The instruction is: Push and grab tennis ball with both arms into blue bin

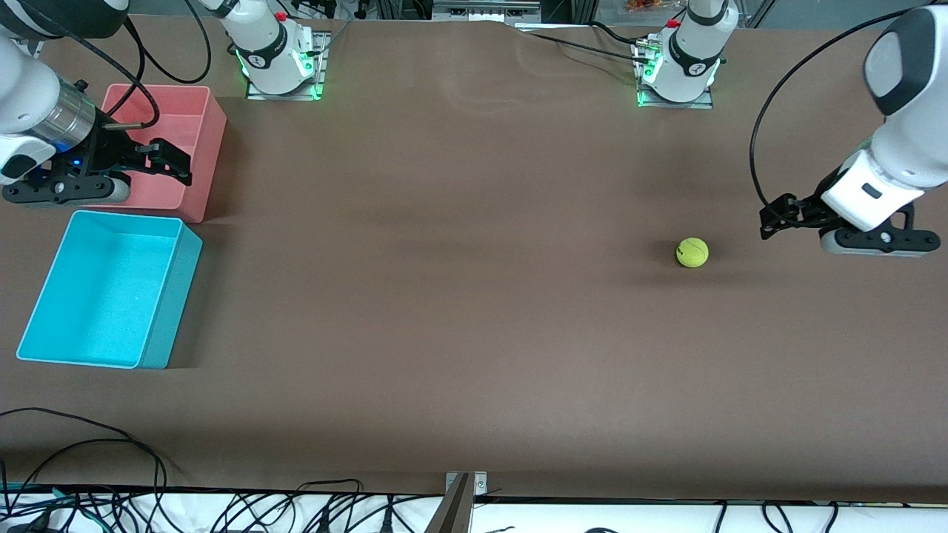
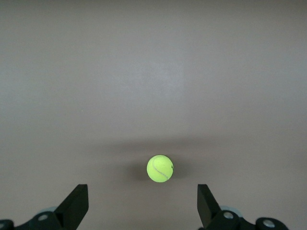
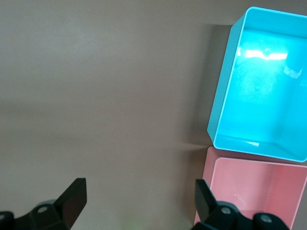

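Observation:
The tennis ball (image 1: 692, 252) is a small yellow-green ball lying on the brown table toward the left arm's end. My left gripper (image 1: 774, 218) is open and empty, hovering a short way from the ball on the side toward the table's end. In the left wrist view the ball (image 2: 159, 168) lies just ahead of the open left gripper (image 2: 142, 194), apart from both fingers. The blue bin (image 1: 174, 303) stands open and empty at the right arm's end. My right gripper (image 1: 178, 164) is open and empty over the pink bin's edge. The right wrist view shows the right gripper (image 3: 139, 189) and the blue bin (image 3: 223, 96).
A pink bin (image 1: 204, 155) stands beside the blue bin, farther from the front camera, and also shows in the right wrist view (image 3: 249, 191). Both arm bases stand along the table's back edge. Cables hang below the table's front edge (image 1: 222, 511).

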Action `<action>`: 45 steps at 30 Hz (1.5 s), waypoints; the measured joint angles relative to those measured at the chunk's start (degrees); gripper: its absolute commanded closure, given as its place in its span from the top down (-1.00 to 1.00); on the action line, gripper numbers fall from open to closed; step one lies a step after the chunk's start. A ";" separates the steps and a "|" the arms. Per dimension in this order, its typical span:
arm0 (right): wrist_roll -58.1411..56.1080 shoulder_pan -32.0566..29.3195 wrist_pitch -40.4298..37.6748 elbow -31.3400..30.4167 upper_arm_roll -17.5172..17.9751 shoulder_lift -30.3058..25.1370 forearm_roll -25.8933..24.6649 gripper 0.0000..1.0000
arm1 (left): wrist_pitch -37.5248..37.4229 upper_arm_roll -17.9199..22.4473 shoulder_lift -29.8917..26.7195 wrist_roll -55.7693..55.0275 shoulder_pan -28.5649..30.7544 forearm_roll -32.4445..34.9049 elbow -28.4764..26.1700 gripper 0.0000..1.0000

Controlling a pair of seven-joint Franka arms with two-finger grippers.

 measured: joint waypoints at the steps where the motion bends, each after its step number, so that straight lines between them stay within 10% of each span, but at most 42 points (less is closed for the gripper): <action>1: 0.00 0.00 0.00 0.00 0.00 0.00 0.00 1.00 | 1.02 0.00 -0.16 0.00 0.04 0.00 -0.99 1.00; 45: 0.00 -0.01 0.00 0.02 0.00 0.00 0.00 1.00 | 26.85 0.00 -2.07 25.29 1.21 0.00 -33.01 0.97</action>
